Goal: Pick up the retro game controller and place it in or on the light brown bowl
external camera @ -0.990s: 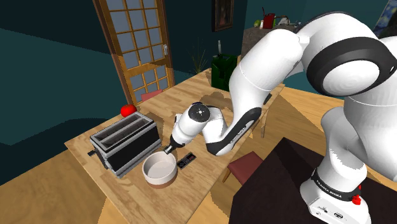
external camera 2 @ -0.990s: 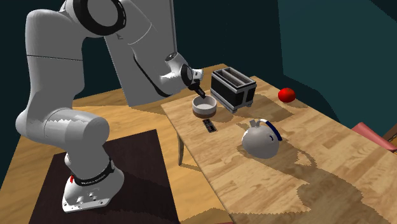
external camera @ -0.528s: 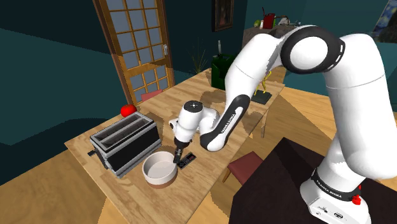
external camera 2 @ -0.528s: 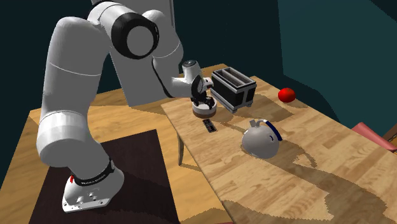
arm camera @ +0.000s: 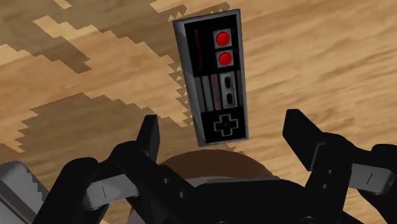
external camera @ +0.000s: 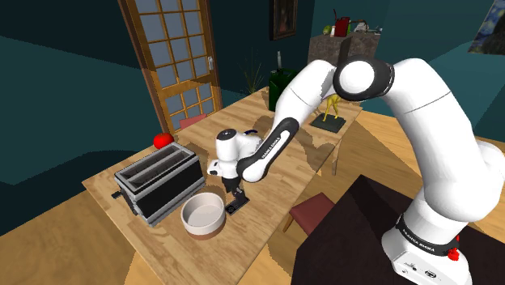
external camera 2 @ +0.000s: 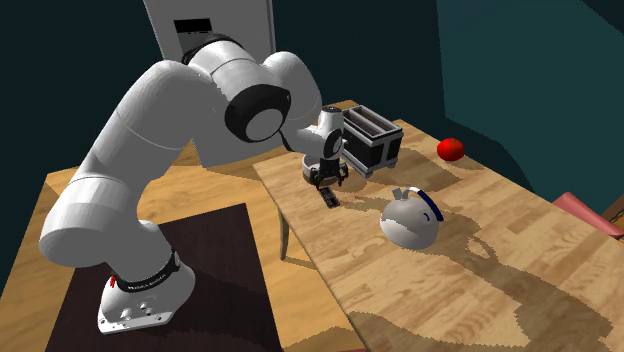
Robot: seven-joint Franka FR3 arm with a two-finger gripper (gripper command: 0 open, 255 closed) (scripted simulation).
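The retro game controller (arm camera: 214, 76) is a dark grey slab with two red buttons and a black cross pad. It lies flat on the wooden table (external camera: 267, 146) beside the bowl (external camera: 202, 215), which is pale inside with a brown base. My gripper (external camera: 235, 194) hangs just above the controller (external camera: 235, 208), pointing down. Its black fingers (arm camera: 149, 137) stand wide apart and touch nothing, with the cross-pad end of the controller between them and lower down. In the second exterior view the gripper (external camera 2: 328, 180) is over the controller (external camera 2: 329, 198), and the hand hides most of the bowl (external camera 2: 308, 175).
A black and silver toaster (external camera: 159, 182) stands right behind the bowl. A red round thing (external camera: 163, 139) lies beyond it. A white rounded kettle (external camera 2: 411, 220) sits further along the table. A red-brown stool (external camera: 311, 212) stands by the table's edge near the stand.
The gripper has gone from shut to open. The arm swung and the hand moved from over the bowl's edge to just above the controller. Controller and bowl have not moved.
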